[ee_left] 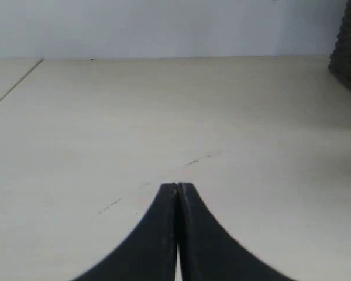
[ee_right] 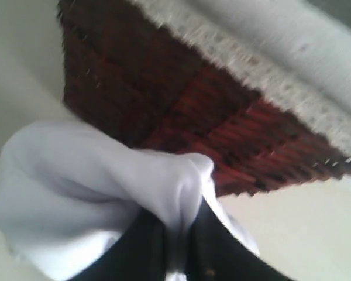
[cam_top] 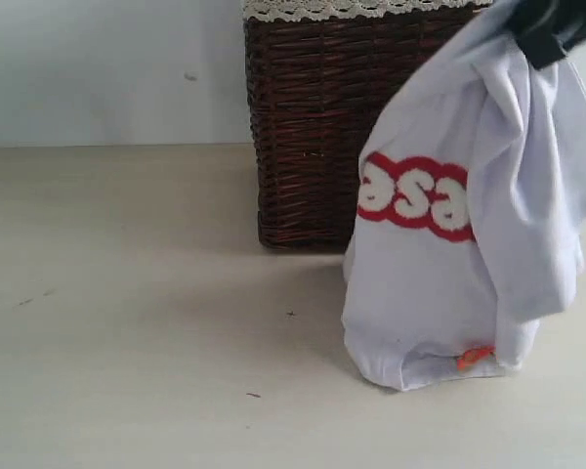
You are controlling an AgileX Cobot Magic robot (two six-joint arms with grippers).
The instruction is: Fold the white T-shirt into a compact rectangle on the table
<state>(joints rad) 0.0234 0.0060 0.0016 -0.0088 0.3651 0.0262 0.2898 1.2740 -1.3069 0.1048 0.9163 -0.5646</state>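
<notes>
Exterior and wrist views of a two-armed workstation. The white T-shirt (cam_top: 439,283) is shown hanging in a bunched column at the right of the exterior view, gathered at its top in the right tool (cam_top: 550,31). In the right wrist view a fold of the cloth is seen pinched between the two dark fingers (ee_right: 146,252), which are drawn narrow on the fabric. The shirt's lower edge is brought down to the counter (cam_top: 127,332), and appears to touch it. Fuzzy white lettering (cam_top: 415,198) outlined in red is turned towards the exterior camera, and a small orange tag (cam_top: 475,357) is visible near the hem. The right part of a dark brown wicker basket (cam_top: 308,127) is covered by the shirt in this view; the basket is set on the counter and is edged at its rim with a pale lace trim (cam_top: 342,10). The left tool (ee_left: 177,190) is held low over bare counter, well apart from the shirt, with its fingertips pressed together and nothing between them. A pale wall (cam_top: 98,68) is seen behind the counter.
</notes>
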